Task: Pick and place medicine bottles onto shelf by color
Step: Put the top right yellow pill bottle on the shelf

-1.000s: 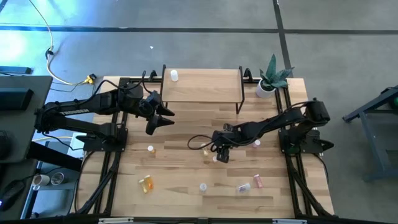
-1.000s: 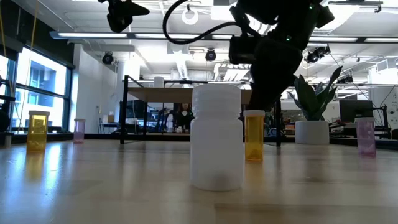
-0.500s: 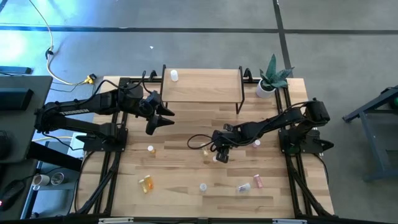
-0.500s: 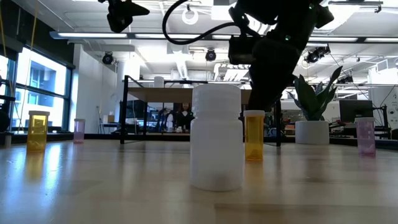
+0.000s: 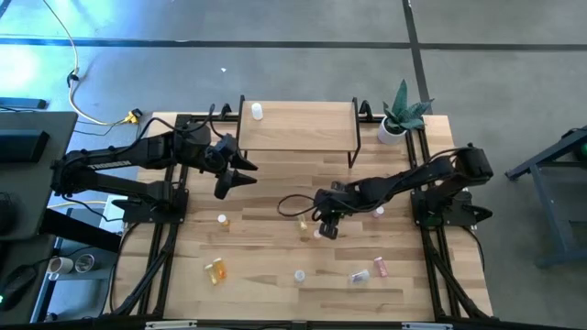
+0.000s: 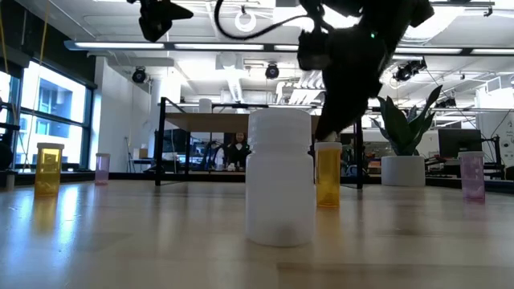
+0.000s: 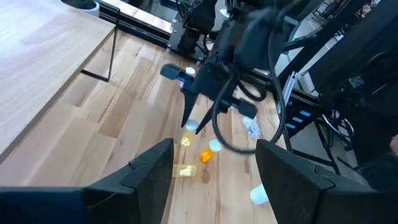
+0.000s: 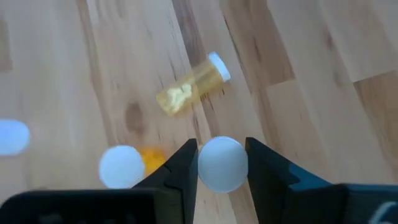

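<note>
The worktop [image 5: 275, 183] carries the shelf [image 5: 298, 126] along its far edge, with one white-capped bottle [image 5: 257, 112] already standing at the shelf's left end. The left gripper [image 5: 240, 174] hangs with its fingers spread, holding nothing, above the worktop just in front of the shelf's left leg. The right gripper [image 5: 323, 229] is down near the middle of the worktop, its two fingers pressed onto the white cap of an upright bottle [image 8: 222, 163]; that bottle's body is yellow under the cap. Just beside it stand an orange bottle [image 8: 127, 164] and a lying yellow bottle [image 8: 189, 89]. More bottles lie scattered toward the front edge, among them a yellow one [image 5: 215, 269] and a pink one [image 5: 381, 267].

The grip looks centred on the cap, which is what matters: I would lift straight up so the fingers clear the orange neighbour, then carry it high enough to pass over the shelf's front edge before lowering.
</note>
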Motion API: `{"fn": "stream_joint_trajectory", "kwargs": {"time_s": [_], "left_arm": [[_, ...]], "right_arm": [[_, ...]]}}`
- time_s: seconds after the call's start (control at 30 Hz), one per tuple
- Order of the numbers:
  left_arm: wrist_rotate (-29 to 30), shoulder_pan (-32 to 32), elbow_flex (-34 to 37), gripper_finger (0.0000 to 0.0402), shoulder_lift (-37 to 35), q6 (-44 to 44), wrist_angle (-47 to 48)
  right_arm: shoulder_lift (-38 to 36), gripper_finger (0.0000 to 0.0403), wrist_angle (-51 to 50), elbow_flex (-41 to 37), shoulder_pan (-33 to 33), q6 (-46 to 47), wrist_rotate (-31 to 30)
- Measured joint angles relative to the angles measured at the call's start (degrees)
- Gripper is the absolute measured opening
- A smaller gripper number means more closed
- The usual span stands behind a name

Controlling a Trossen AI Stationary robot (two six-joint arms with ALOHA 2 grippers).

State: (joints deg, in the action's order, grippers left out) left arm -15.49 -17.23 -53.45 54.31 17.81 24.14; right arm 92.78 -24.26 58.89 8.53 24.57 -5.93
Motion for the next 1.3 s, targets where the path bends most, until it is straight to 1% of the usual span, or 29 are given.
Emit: {"fn": "stream_joint_trajectory", "kwargs": {"time_s": [0.17, 0.3, 0.37, 0.47, 0.7, 0.9, 1.03, 1.1, 1.3], "left_arm": [[0.02, 0.00, 0.00, 0.0216, -0.71, -0.01, 0.03], [0.41, 0.00, -0.02, 0.0216, -1.00, -1.66, -0.04], [0.81, 0.00, -0.02, 0.0216, -1.01, -1.99, -0.04], [1.36, -0.24, -0.02, 0.0216, -1.01, -2.01, -0.05], [1.35, -3.02, -0.02, 0.0216, -1.01, -1.49, -0.03], [1.35, -6.44, -0.02, 0.0216, -1.01, -0.40, -0.03], [1.35, -8.40, -0.02, 0.0216, -0.99, 0.89, 0.02], [1.33, -9.31, -0.02, 0.0216, -0.99, 2.13, 0.02], [1.33, -10.95, -0.02, 0.0216, -0.99, 3.07, 0.02]], "right_arm": [[-5.22, 0.0095, -0.40, 0.00, -2.41, 2.02, -1.63], [-10.13, 0.0095, -0.51, 0.17, -5.27, 2.47, -2.51], [-12.07, 0.0095, -1.41, 1.29, -7.19, 1.80, -3.01], [-14.15, 0.0095, -3.94, 4.05, -10.52, -1.62, -4.24], [-14.78, 0.0095, -12.22, 13.69, -21.79, -12.78, -4.65], [-14.78, 0.0095, -17.89, 20.62, -33.61, -21.32, -2.23], [-14.78, 0.0095, -18.35, 22.51, -40.50, -25.52, 0.08], [-14.78, 0.0095, -18.34, 23.09, -43.35, -27.32, 0.19], [-14.44, 0.0095, -16.99, 24.36, -49.89, -31.75, 0.35]]}}
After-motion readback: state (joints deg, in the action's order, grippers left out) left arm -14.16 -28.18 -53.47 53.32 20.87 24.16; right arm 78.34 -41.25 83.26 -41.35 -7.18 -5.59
